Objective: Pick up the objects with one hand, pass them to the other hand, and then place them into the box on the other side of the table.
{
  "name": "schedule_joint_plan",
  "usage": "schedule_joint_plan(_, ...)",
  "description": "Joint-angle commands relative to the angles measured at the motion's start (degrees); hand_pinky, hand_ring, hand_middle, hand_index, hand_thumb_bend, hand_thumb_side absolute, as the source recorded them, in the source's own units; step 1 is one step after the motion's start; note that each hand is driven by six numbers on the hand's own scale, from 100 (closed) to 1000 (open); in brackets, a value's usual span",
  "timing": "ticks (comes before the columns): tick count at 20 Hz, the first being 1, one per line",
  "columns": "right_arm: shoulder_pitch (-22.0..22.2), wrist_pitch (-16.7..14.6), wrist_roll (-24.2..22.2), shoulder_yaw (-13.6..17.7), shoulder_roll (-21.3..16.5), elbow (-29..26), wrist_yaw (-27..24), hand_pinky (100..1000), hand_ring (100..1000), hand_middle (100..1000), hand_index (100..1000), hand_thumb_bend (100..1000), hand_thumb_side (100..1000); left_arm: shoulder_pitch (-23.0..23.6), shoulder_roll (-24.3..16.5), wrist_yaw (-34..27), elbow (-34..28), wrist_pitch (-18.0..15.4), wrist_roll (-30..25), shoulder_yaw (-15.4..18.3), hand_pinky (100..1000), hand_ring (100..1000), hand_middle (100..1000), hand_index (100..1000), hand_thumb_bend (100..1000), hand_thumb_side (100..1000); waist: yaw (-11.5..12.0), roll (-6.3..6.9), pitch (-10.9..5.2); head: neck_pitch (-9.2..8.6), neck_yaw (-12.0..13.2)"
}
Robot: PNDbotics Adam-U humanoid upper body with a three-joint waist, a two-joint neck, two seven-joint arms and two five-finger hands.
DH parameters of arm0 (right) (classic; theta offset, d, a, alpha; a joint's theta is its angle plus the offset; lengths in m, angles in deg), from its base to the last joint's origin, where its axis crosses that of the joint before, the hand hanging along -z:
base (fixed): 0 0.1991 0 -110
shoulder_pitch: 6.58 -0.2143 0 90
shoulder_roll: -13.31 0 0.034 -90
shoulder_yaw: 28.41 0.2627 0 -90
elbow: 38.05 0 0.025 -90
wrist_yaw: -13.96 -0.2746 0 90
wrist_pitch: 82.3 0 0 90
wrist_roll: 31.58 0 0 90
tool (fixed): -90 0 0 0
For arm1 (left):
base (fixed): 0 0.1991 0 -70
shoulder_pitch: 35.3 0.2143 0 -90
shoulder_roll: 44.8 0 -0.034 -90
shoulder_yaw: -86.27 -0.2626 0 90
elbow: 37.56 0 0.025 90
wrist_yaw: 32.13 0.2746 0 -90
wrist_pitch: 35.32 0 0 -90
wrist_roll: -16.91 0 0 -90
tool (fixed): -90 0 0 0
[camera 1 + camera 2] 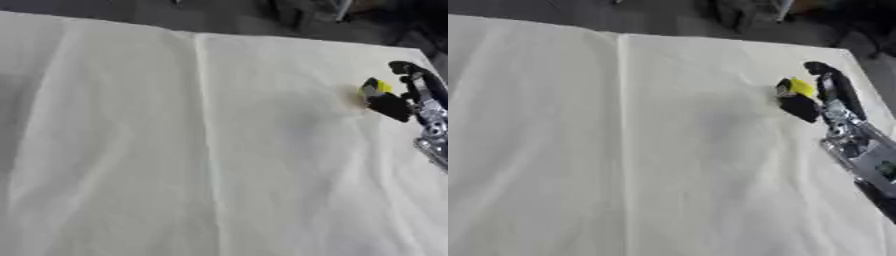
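Note:
A small yellow object (801, 87) is above the right side of the cloth-covered table (640, 150), near the open thumb and fingers of my right hand (811, 100). The hand comes in from the right edge, its black fingers open near the yellow piece, well above the cloth. One finger (833, 82) stretches out behind the object. Most of the object is hidden by the fingers, so its shape is unclear. My left hand shows in neither view. No box is visible.
The table carries a white cloth with a long fold line (206, 125) running front to back. Its far edge (262, 35) borders a dark floor with blurred furniture legs (306, 15) beyond.

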Motion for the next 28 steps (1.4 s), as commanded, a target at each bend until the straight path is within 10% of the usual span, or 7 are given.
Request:
schedule_joint_plan(1,0.41,19.75,20.14,2.70,-0.81,1.79,1.71,806,935,878,904,100,364,0.12,-0.30,0.65,-1.01,-1.01,0.39,0.43,967,309,766,826,802,566,-0.04,0.36,-0.72,-0.62,-0.45)
schedule_joint_plan(16,-0.24,19.21,20.14,6.67,-1.16,6.93,2.28,803,946,877,915,100,556,1.35,0.81,1.67,-1.01,-3.36,1.16,0.08,976,305,759,824,806,561,1.94,-0.09,0.33,-2.24,-2.22)
schedule_joint_plan(28,-3.60,2.69,20.14,6.26,-7.08,24.64,-9.60,808,960,883,928,100,753,0.82,0.89,1.94,-1.01,-3.67,1.73,0.31,976,301,754,823,816,555,4.02,-0.83,1.04,-3.32,-3.49)
